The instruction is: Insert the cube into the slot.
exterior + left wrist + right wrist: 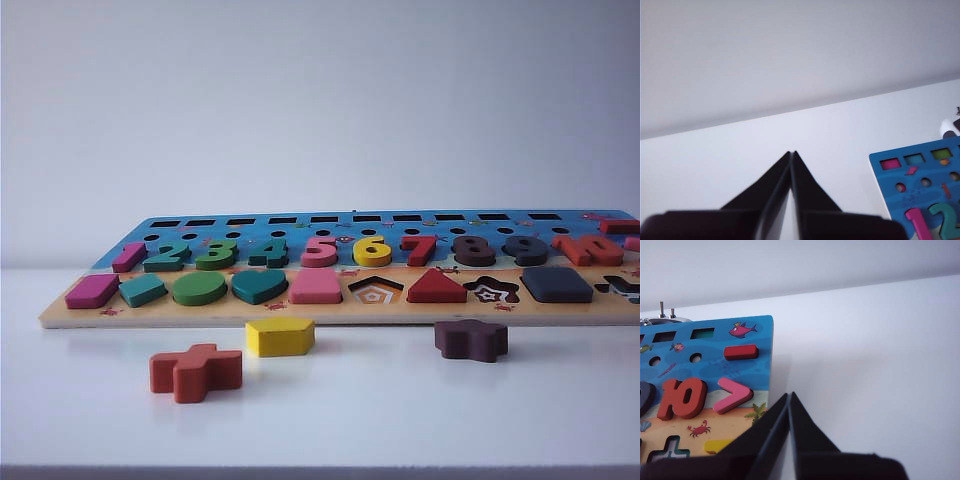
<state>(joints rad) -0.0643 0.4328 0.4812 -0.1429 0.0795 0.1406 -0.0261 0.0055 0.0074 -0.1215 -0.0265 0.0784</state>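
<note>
Cube [557, 284]: dark navy-blue square block with rounded corners, lying flat in the front row of the puzzle board [300, 312], between the star-shaped recess [491, 290] on one side and a black-and-white cutout at the board's right edge on the other.
Slot: no checkerboard floor shows; the navy block fills the square place in that row, sitting level with the neighbouring pieces.
Left gripper [792, 153]: both black fingers pressed tip to tip, nothing between them; it points out over bare white table [740, 155], with the blue corner of the board and its pink 1 and teal 2 off to one side.
Right gripper [789, 394]: fingers likewise closed to a point and empty; it sits just off the board's edge, close to the pink greater-than sign [733, 394] and the red 10 [682, 398].
Exterior view: neither arm appears in it.
Loose pieces: yellow pentagon [279, 336], dark maroon star [471, 339] and red-orange cross [196, 371] lie on the table in front of the board, the pentagon and cross close together, the star well apart.
Open recesses: pentagon recess [376, 291] with nested outlines and the star-shaped one.
</note>
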